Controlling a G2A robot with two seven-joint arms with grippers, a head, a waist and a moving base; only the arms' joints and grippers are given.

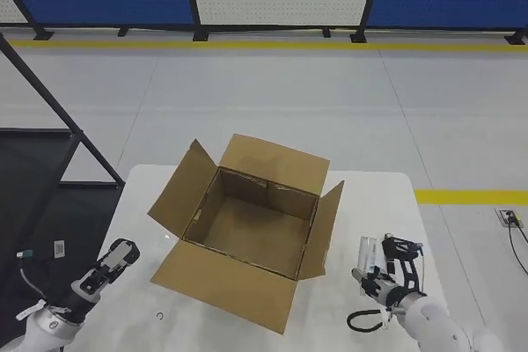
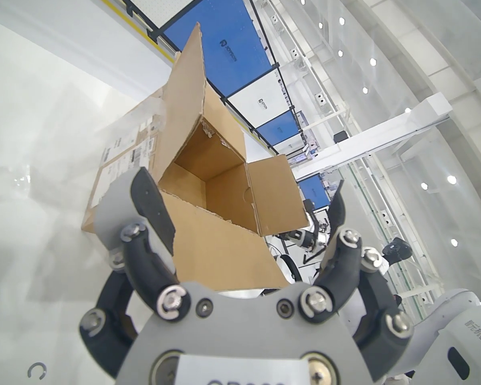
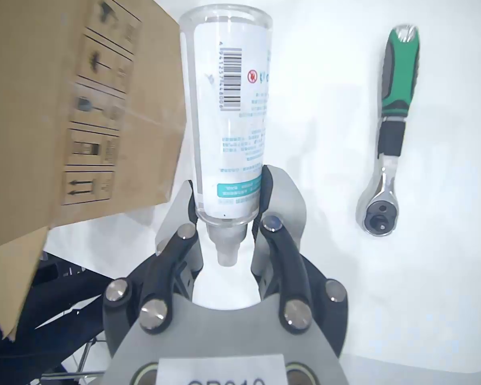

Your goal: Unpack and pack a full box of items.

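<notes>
An open cardboard box point(image 1: 229, 286) stands in the middle of the white table point(image 1: 370, 189), its four flaps spread and its inside showing bare cardboard. My right gripper point(image 3: 229, 190) is shut on a clear bottle point(image 3: 228, 102) with a white label, held near its neck, just right of the box's right flap point(image 3: 84, 102). In the top view that gripper point(image 1: 378, 264) and the bottle point(image 1: 366, 253) are at the table's front right. My left gripper point(image 1: 121, 254) is at the front left, open and holding nothing. From its wrist view, the left gripper point(image 2: 240, 190) faces the box point(image 2: 208, 186).
A ratchet wrench point(image 3: 389, 134) with a green and black handle lies on the table beside the bottle. A small metal ring point(image 1: 160, 316) lies near the front edge. A black frame point(image 1: 35, 132) stands off the table's left side.
</notes>
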